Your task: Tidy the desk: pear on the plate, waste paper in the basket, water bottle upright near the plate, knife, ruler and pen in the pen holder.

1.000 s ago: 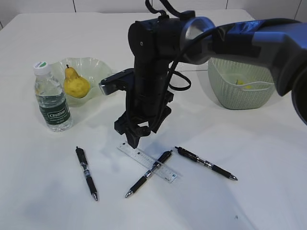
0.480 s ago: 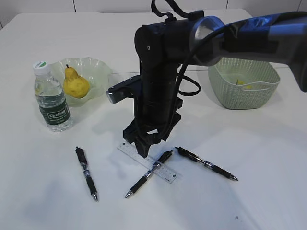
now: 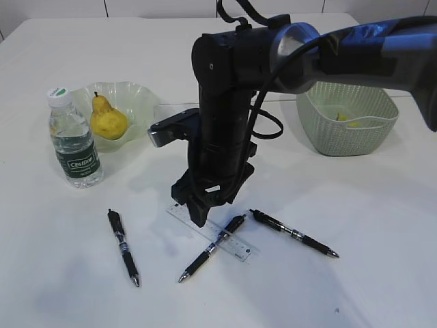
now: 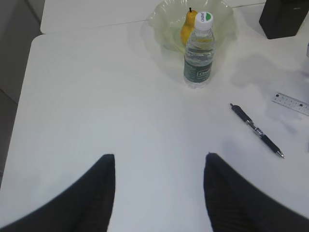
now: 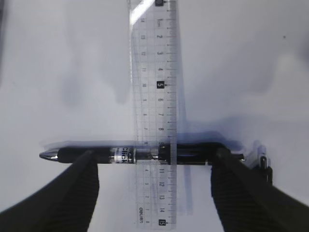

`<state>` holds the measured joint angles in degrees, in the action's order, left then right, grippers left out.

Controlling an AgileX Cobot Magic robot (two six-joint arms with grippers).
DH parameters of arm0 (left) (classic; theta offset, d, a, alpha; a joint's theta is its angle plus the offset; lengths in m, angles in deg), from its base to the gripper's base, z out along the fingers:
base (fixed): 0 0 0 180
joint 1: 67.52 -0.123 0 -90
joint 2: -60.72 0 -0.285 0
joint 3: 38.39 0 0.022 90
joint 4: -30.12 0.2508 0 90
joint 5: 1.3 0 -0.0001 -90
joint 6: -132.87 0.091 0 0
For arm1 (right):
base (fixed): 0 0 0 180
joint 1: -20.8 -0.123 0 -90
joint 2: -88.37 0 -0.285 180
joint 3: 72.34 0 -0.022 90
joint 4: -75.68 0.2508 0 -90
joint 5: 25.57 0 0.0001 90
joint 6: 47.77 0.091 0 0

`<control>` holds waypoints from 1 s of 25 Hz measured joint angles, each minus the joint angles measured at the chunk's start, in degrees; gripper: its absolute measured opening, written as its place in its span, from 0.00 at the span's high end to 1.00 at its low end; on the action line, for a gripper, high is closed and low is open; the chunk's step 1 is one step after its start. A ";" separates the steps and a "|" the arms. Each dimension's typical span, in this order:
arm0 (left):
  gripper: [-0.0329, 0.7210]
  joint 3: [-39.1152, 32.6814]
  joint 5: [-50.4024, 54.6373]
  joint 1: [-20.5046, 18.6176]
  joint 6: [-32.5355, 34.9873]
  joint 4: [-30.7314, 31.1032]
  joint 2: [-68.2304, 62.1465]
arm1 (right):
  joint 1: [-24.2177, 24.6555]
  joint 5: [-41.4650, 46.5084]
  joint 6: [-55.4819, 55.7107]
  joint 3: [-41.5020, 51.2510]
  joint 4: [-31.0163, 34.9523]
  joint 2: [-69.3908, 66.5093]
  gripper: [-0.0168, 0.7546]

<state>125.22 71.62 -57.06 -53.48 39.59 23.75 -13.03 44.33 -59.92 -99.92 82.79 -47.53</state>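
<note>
My right gripper [image 3: 198, 217] hangs open just above the clear ruler [image 3: 213, 234], holding nothing. In the right wrist view the ruler [image 5: 153, 96] runs lengthwise between the spread fingers [image 5: 79, 193]. A black pen [image 5: 140, 154] crosses it at the fingertips. That pen [image 3: 212, 248] has one more pen [image 3: 123, 246] to its left and another [image 3: 293, 234] to its right. The pear [image 3: 108, 119] sits on the plate [image 3: 136, 92], with the water bottle [image 3: 75, 140] upright beside it. My left gripper [image 4: 159, 157] is open over bare table. Knife and pen holder are out of view.
The green basket [image 3: 321, 130] stands at the back right with a yellowish scrap [image 3: 348, 123] inside. The right arm's bulk [image 3: 225, 102] rises over the table's middle. A dark block [image 4: 285, 17] shows at the top right of the left wrist view.
The right gripper has moved slightly right and down, closer to the ruler's end. Nothing on the table has shifted, and the jaws keep the same spread.
</note>
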 joint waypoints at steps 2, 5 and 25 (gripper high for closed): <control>0.41 0.00 0.00 0.00 0.00 0.00 0.00 | 0.00 0.00 -0.99 0.00 0.00 0.00 0.25; 0.41 0.00 0.00 0.00 0.00 0.00 0.00 | 0.00 0.00 -1.86 0.00 0.00 -0.12 0.25; 0.41 0.00 0.00 0.00 0.00 0.00 0.00 | 0.00 -0.08 -2.20 0.00 -0.11 -3.72 0.25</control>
<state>125.22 71.62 -57.06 -53.48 39.59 23.75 -13.03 44.25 -62.12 -99.92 82.69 -51.25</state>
